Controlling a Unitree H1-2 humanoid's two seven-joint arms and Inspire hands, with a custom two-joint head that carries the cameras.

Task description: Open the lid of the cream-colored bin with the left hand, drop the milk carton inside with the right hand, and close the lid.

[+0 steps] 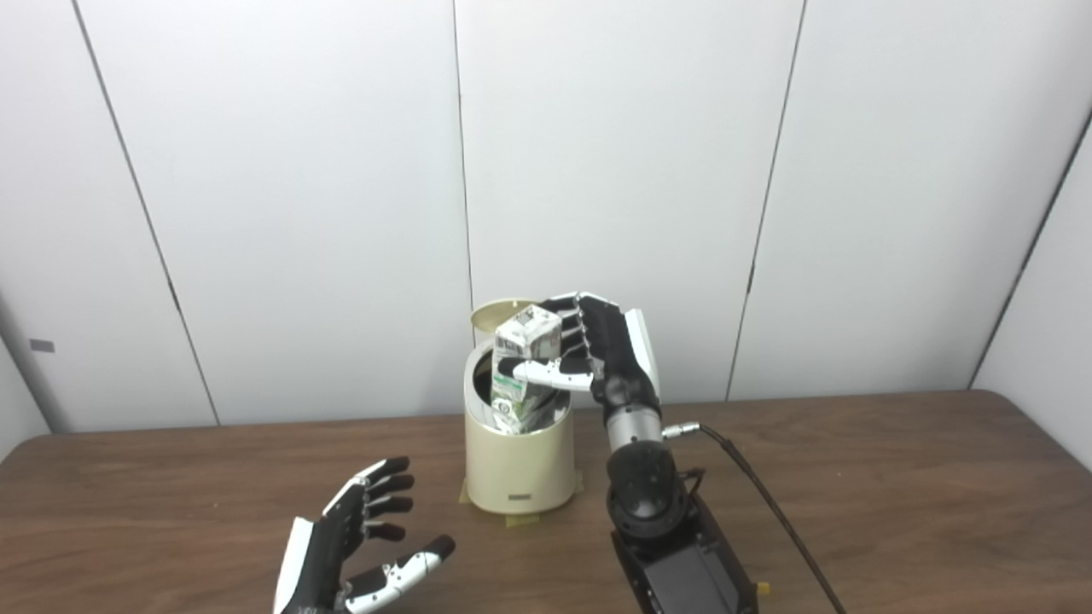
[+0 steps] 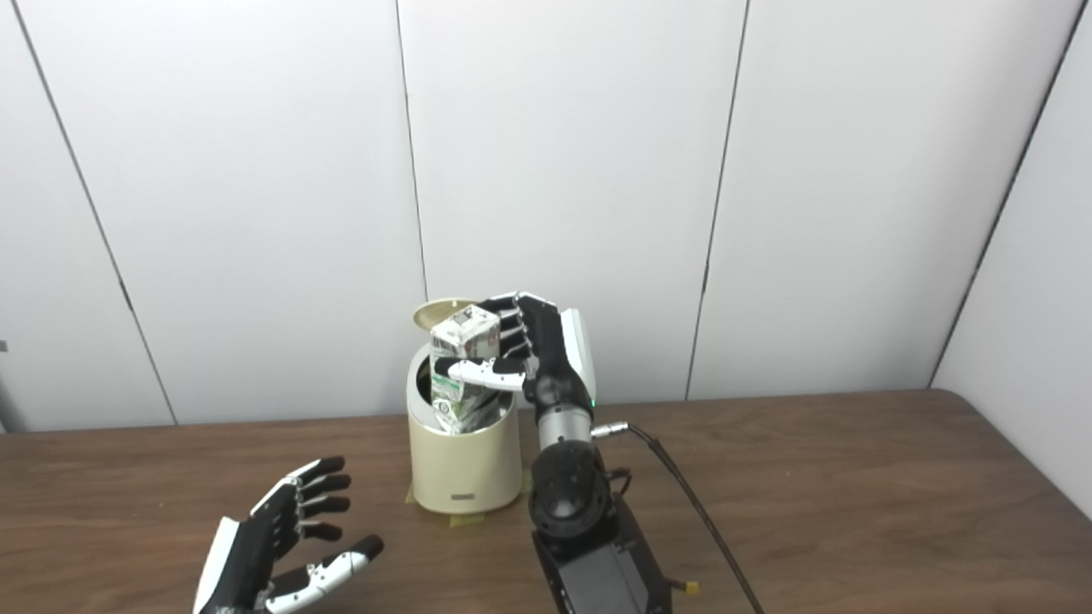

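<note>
The cream-colored bin (image 1: pixel 520 469) stands upright on the table, its round lid (image 1: pixel 499 314) tipped up behind the opening. My right hand (image 1: pixel 597 354) is shut on the green and white milk carton (image 1: pixel 525 367), whose lower end sits inside the bin's mouth. The thumb crosses the carton's front. My left hand (image 1: pixel 354 541) hovers over the near left of the table with fingers spread, open, holding nothing, well short of the bin.
The brown wooden table (image 1: pixel 896 495) stretches to both sides. A black cable (image 1: pixel 768 503) runs from my right wrist toward the near edge. White wall panels stand close behind the bin. Yellow tape (image 1: pixel 520 518) marks the bin's base.
</note>
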